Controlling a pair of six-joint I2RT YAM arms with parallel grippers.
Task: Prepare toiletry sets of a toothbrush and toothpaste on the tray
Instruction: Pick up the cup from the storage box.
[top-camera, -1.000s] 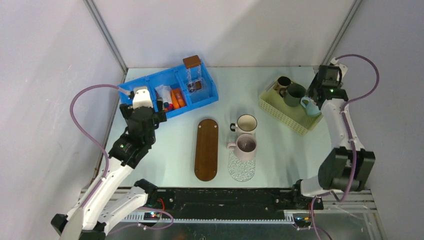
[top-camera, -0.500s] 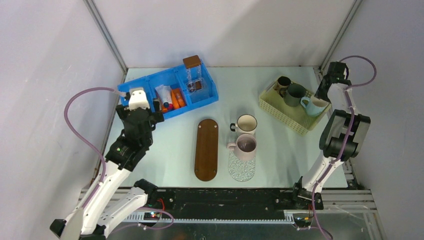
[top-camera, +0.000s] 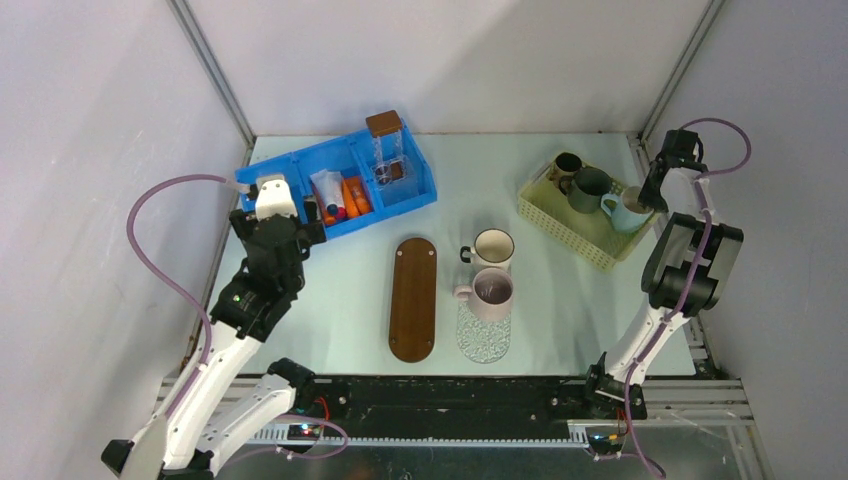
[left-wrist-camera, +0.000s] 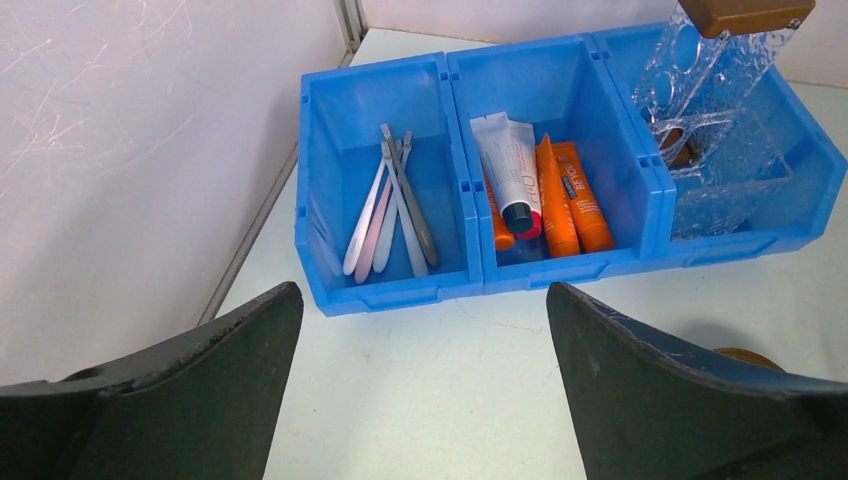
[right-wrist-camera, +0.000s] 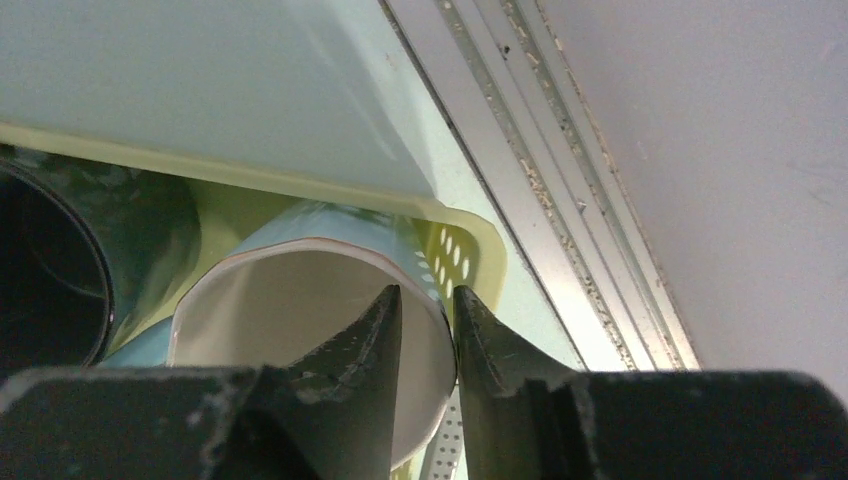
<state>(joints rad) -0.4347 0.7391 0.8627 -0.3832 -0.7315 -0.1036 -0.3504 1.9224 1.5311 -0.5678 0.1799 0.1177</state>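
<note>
Left gripper (left-wrist-camera: 420, 400): jaws at full spread, empty, poised just near of the blue bin (left-wrist-camera: 380, 295). The toothbrushes (left-wrist-camera: 392, 210) lie in the bin's left compartment, straight ahead, long axes near-to-far. The toothpaste tubes (left-wrist-camera: 570, 195) lie in the middle compartment, ahead and right. The tray (top-camera: 412, 298) lies near-right of the bin. Right gripper (right-wrist-camera: 427, 330): jaws narrow, astride the rim of a pale blue mug (right-wrist-camera: 300, 300) in the yellow basket (right-wrist-camera: 470, 255); a firm grip cannot be confirmed. The left arm is far nearer the toiletries.
</note>
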